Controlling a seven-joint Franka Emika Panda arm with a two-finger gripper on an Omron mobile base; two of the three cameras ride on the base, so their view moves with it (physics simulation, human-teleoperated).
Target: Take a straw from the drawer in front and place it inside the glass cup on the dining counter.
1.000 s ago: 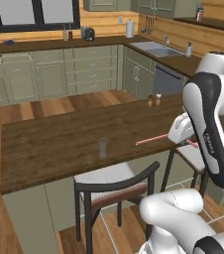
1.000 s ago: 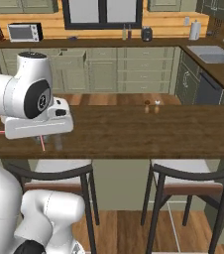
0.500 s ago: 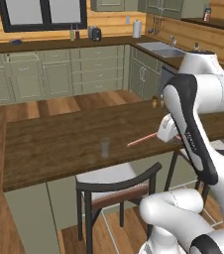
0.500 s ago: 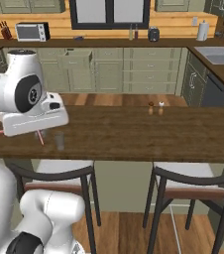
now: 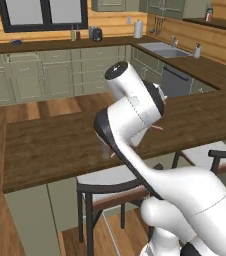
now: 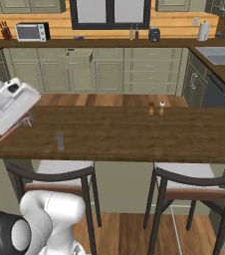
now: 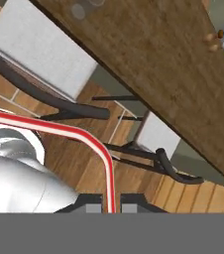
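1. Gripper (image 7: 111, 207) is closed on the straw (image 7: 91, 141); in hand view the red-pink stick comes up from between the two dark finger tips, bends, then runs off to the left edge.
2. So the straw is in the grip, not in the drawer, not yet in the cup. In right base view its free end (image 6: 7, 134) sticks out below the white hand, at the left end of the dining counter (image 6: 134, 134).
3. Glass cup (image 6: 59, 141) stands upright on the counter, near its front edge, faint and clear. In left base view it is at (image 5: 105, 149), just beside the arm's elbow.
4. Key relation: in right base view the cup lies to the right of the hand and farther from the camera; near, but apart. In hand view a faint round rim (image 7: 78, 10) near the top, prob. the cup, is far from the straw tip.
5. Straw long axis is slanted, closer to flat than upright. Judgement: the hand must go over the cup and tip the straw more upright, free end down, before release.
6. Risk: the thin cup may tip if the straw hits its rim sideways.
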